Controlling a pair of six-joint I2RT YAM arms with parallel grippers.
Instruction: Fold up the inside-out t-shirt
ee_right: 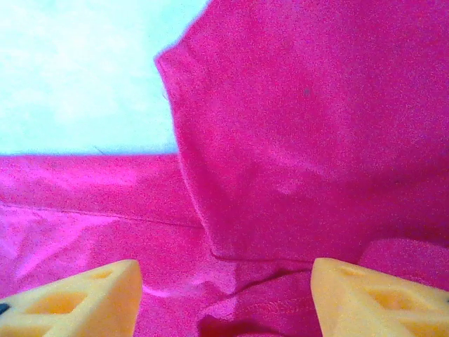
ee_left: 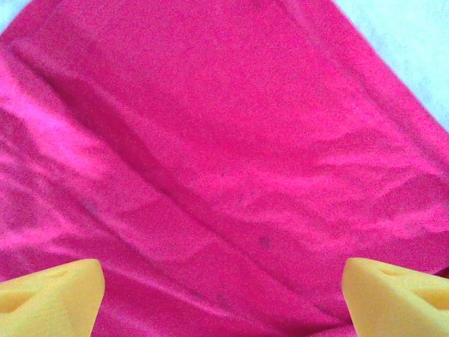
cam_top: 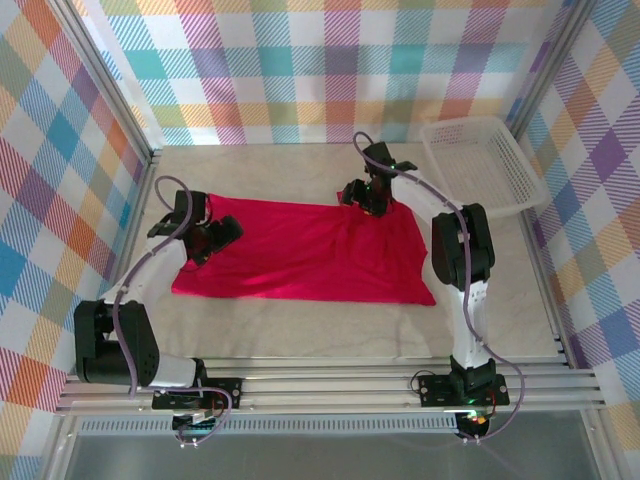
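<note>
Risk here is mostly a sloppy grab. The inside-out t-shirt [cam_top: 300, 255] lies spread out on the worktop [cam_top: 330, 325], near the white mesh basket [cam_top: 462, 121]. The left pincer [cam_top: 222, 235] hangs spread over the shirt edge farthest from the basket. The right pincer [cam_top: 355, 192] is spread over the sleeve corner nearest it (neither is pinching anything). Closing on one layer only, or on that bunched sleeve fold, could drag the shirt crooked.
</note>
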